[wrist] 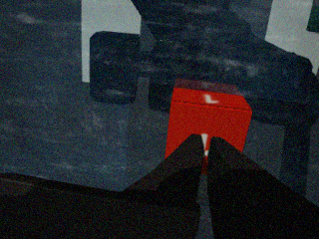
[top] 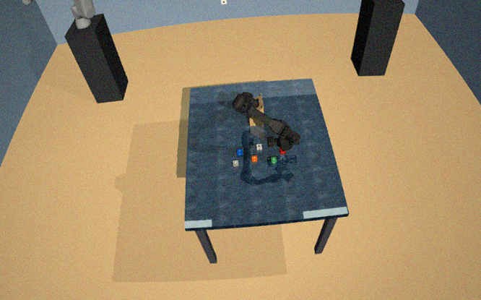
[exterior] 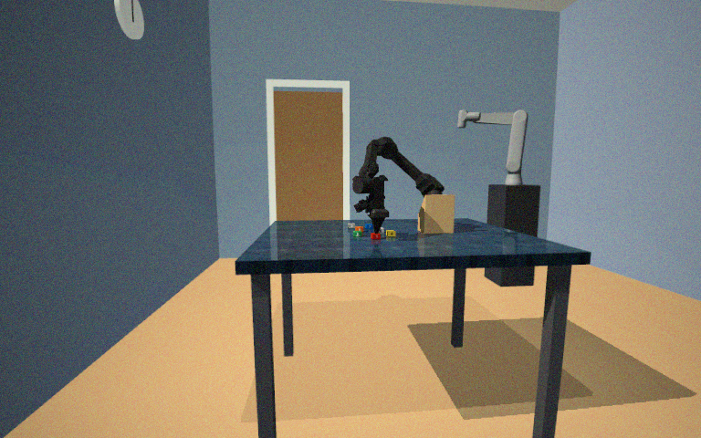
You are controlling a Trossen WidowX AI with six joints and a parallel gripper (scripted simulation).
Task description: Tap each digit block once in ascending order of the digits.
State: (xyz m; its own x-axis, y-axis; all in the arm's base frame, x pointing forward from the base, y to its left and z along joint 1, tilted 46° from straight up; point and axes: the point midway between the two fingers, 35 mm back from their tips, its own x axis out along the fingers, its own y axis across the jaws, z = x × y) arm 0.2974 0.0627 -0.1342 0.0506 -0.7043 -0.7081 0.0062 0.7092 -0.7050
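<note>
1. The fingers were clenched on nothing, a narrow slit between them.
2. Their tips pointed down at the red block, right at its top (whether they actually touched, I could not tell).
3. The red block sat on the bench, its front digit partly covered by the tips in the wrist view.
4. From above, the green block lay near and left of red, with the orange block further left.
5. The white block was on the far side of orange; the blue block and grey block were left of it, grey nearer.
6. In the exterior view, the yellow block stood just right of red.
</note>
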